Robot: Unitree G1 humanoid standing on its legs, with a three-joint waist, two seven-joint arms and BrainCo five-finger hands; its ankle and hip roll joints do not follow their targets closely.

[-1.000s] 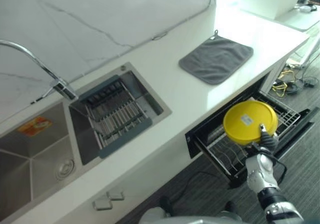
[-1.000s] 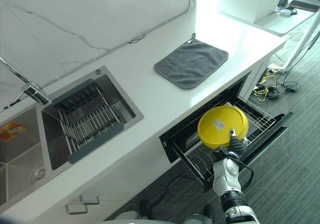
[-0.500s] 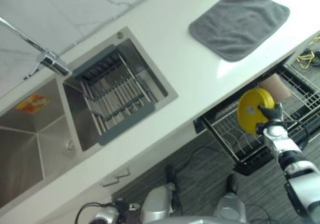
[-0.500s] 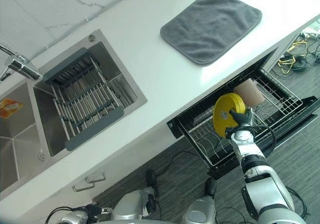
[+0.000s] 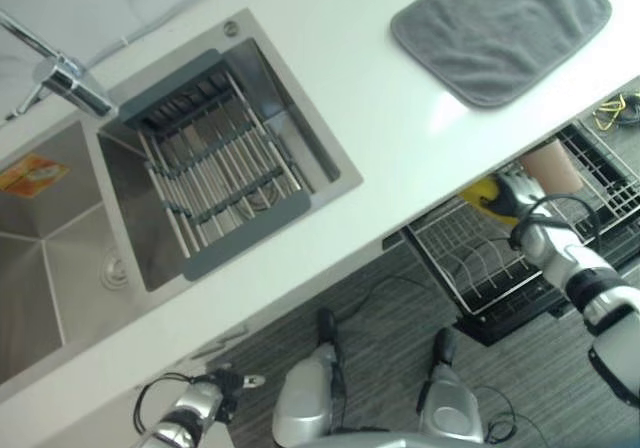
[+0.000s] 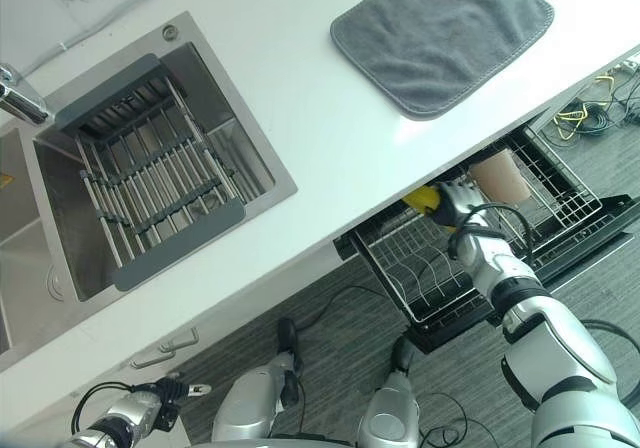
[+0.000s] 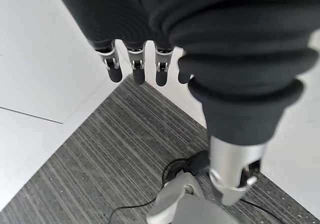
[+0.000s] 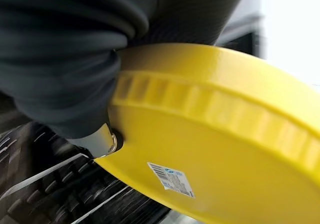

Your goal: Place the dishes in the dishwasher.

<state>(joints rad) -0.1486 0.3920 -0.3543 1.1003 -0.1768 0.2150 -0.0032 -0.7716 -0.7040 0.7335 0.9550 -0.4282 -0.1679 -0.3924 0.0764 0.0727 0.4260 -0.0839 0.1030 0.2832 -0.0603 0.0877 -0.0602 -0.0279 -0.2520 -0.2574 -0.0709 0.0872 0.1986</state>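
A yellow plate [image 8: 225, 149] is pinched in my right hand [image 5: 515, 196], with the thumb pressed on its underside beside a small sticker. The plate [image 6: 422, 199] is held inside the pulled-out dishwasher rack [image 6: 420, 268], just under the white counter's edge, which hides most of it. A beige cup [image 6: 498, 176] stands in the rack just to the right of the hand. My left hand [image 7: 135, 69] hangs low at my left side over the grey striped floor, fingers straight and holding nothing.
A grey cloth [image 5: 500, 28] lies on the white counter [image 5: 380, 118] above the dishwasher. To the left is a steel sink [image 5: 60, 248] with a slatted drain rack [image 5: 215, 168] and a tap [image 5: 65, 73]. The dishwasher's open door [image 6: 590, 233] juts over the floor.
The camera has tilted further down. My right hand has carried the yellow plate down and back under the counter's edge, so most of the plate is now hidden.
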